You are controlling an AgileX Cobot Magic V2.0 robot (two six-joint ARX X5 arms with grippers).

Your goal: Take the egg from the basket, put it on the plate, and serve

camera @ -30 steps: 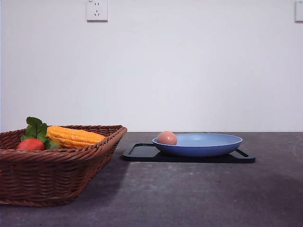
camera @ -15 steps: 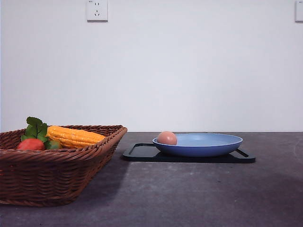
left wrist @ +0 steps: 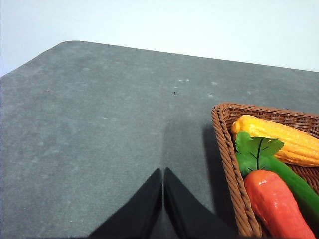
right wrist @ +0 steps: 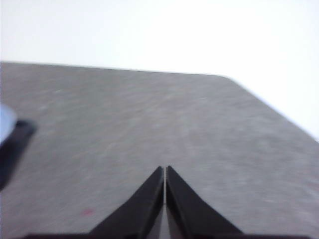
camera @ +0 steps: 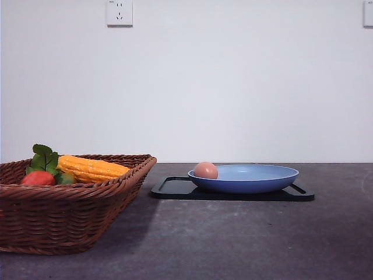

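Note:
The pinkish-brown egg (camera: 206,170) rests in the light blue plate (camera: 256,181), at its left side. The plate stands on a flat black tray (camera: 169,188) in the middle of the table. The brown wicker basket (camera: 64,216) sits at the front left; its corner (left wrist: 227,149) is also seen in the left wrist view. My left gripper (left wrist: 163,172) is shut over bare table beside the basket's outer wall, holding nothing. My right gripper (right wrist: 165,170) is shut over bare grey table, with the tray's corner (right wrist: 12,149) off to one side.
The basket holds a yellow corn cob (camera: 90,168), a long red vegetable with green leaves (camera: 44,157) by it, and a green cucumber-like vegetable. Behind the table is a white wall with a socket (camera: 119,13).

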